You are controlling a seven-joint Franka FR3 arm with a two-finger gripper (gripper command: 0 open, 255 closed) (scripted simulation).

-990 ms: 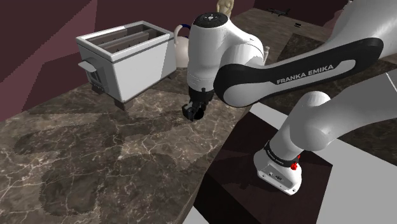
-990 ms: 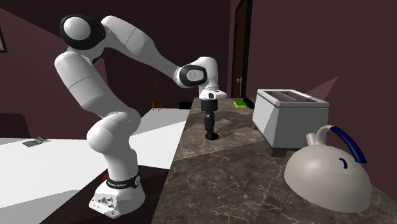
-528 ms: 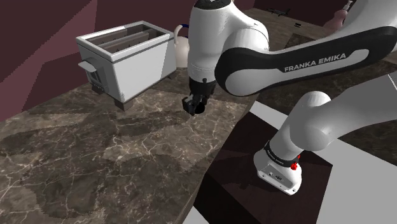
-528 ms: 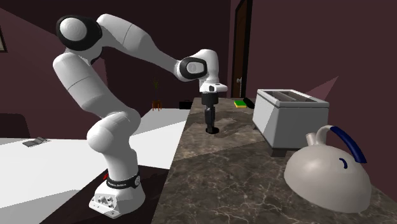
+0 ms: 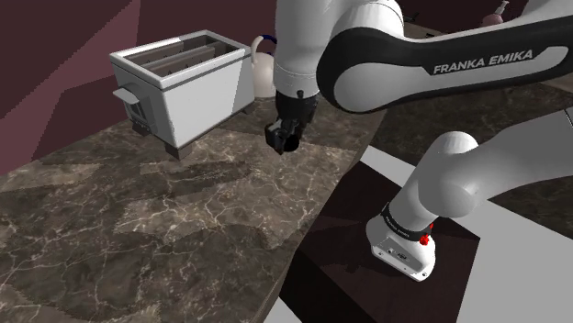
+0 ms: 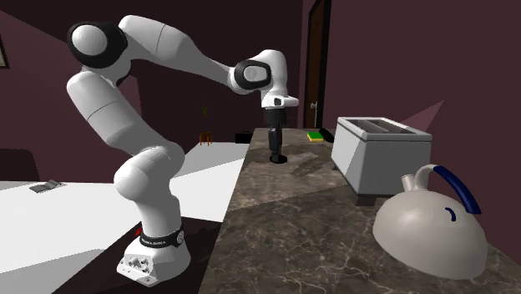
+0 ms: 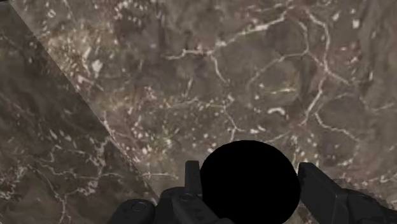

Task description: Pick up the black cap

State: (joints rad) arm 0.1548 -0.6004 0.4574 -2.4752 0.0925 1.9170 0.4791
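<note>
Found the black cap (image 7: 249,181) right in the gripper (image 5: 284,138): a plain round black disc squeezed between the two black fingers (image 7: 193,177), touched on both sides, so clamped on the cap rather than spread wide. Seems to hang a little above the marble countertop (image 5: 138,211) instead of sitting on it (hard to swear to that from the second exterior view, just a dark blob at the fingertips there). Only readable writing: "FRANKA EMIKA" in white on the dark band of the arm (image 5: 482,62). As for edges, hovering over the strip of counter close to the edge facing the stand (image 5: 331,257), well apart from the white slotted toaster (image 5: 179,87) off toward the shoulder view's left. Pale kettle (image 6: 430,230) with a dark blue handle near that toaster. Plenty of bare marble toward the shoulder view's lower left. Also a small green and yellow block (image 6: 314,135) at the counter's far end in the second exterior view, near a dark door (image 6: 318,58).
</note>
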